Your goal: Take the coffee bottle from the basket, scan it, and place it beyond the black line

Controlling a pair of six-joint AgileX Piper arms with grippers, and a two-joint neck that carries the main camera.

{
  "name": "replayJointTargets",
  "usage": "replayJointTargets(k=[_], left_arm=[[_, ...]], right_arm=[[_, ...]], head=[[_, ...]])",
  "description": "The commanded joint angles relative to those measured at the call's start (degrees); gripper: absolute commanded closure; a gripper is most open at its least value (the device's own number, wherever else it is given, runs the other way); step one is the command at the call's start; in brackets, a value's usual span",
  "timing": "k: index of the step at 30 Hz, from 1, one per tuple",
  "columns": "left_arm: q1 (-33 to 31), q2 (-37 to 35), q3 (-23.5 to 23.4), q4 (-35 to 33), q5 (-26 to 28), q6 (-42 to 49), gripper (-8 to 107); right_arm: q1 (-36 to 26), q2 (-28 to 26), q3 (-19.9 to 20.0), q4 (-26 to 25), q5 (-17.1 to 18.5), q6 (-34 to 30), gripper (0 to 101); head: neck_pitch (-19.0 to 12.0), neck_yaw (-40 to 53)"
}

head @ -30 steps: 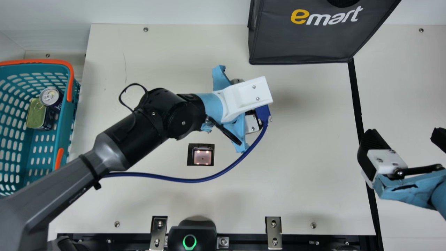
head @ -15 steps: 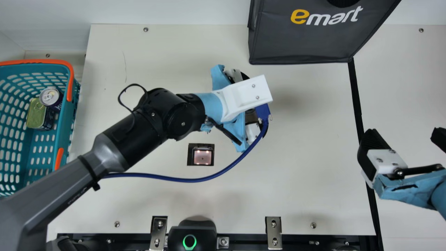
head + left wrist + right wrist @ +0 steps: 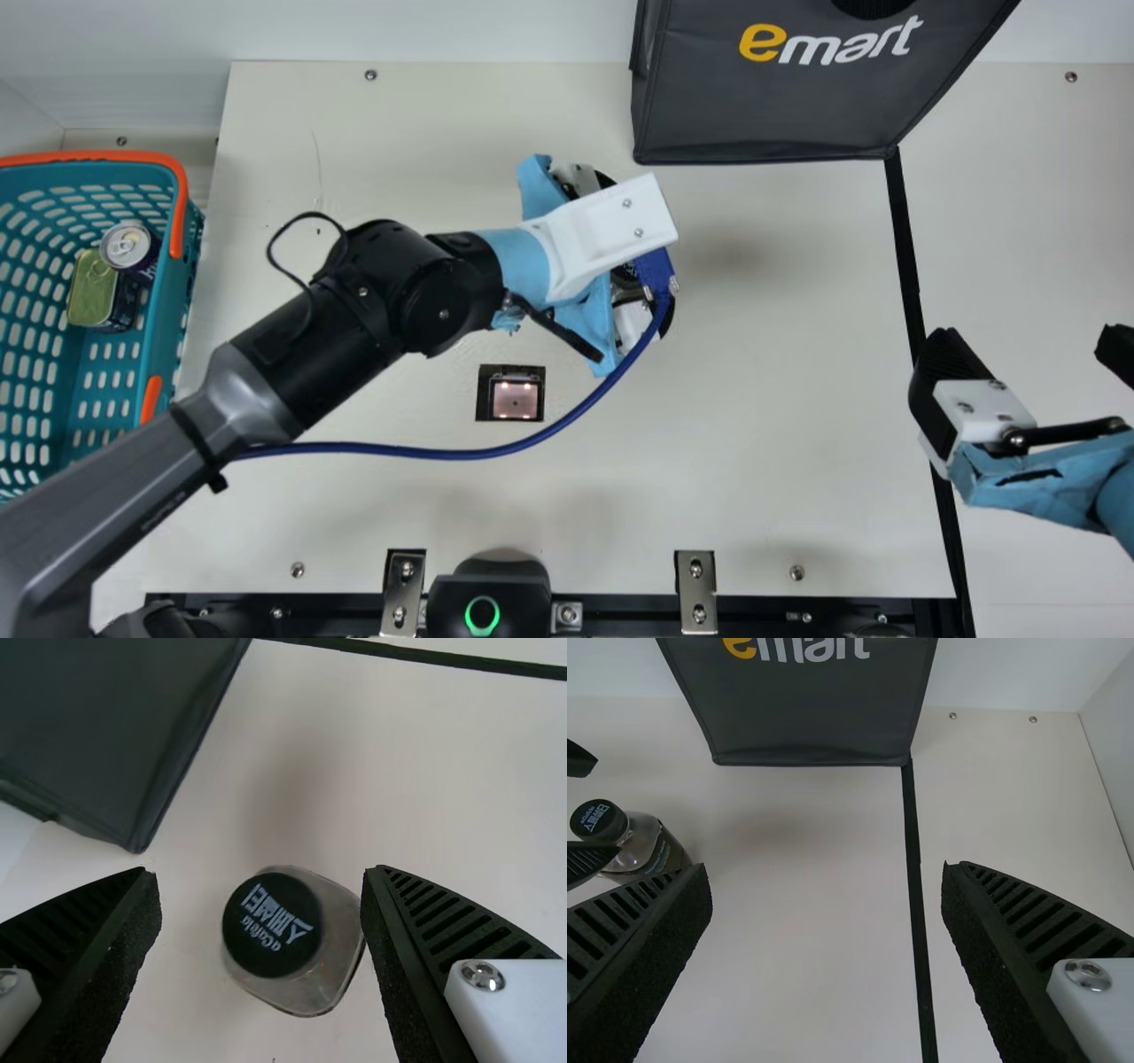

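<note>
Bottle point(image 3: 306, 970): upright, lower middle of left wrist view, between spread fingers.
Left gripper point(image 3: 261, 872): wide open, holding nothing; off-centre closing could topple bottle.
Cable point(image 3: 483, 454): lower middle, main view; slack could snag.
Right gripper point(image 3: 826, 867): wide open, empty.
Cap point(image 3: 270, 926): pale print.
Bag point(image 3: 797, 106): upper right, yellow-white lettering.

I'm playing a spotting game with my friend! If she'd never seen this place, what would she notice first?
Probably the big left arm, stretched across the table, with the coffee bottle standing by its open gripper. Next, maybe the bright teal basket with orange handles at the left, and the big dark bag at the back.
</note>
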Motion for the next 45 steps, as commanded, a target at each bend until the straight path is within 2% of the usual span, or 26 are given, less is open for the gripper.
replayJointTargets(k=[1, 24, 35, 45], left_arm=[[0.19, -0.50, 0.32, 0.71, -0.29, -2.03, 9], [5.37, -11.11, 8.78, 10.69, -2.33, -20.76, 9], [9.95, -17.83, 14.03, 16.37, -2.78, -29.03, 9], [16.05, -24.43, 18.95, 19.57, -2.22, -32.69, 9]], right_arm=[[0.00, 0.00, 0.00, 0.00, 0.00, 0.00, 10], [0.00, 0.00, 0.00, 0.00, -0.06, 0.00, 10], [0.00, 0.00, 0.00, 0.00, -0.06, 0.00, 10], [0.00, 0.00, 0.00, 0.00, -0.06, 0.00, 10]], head=[[-1.48, 0.09], [-1.48, 0.09], [-1.48, 0.09], [-1.48, 0.09]])
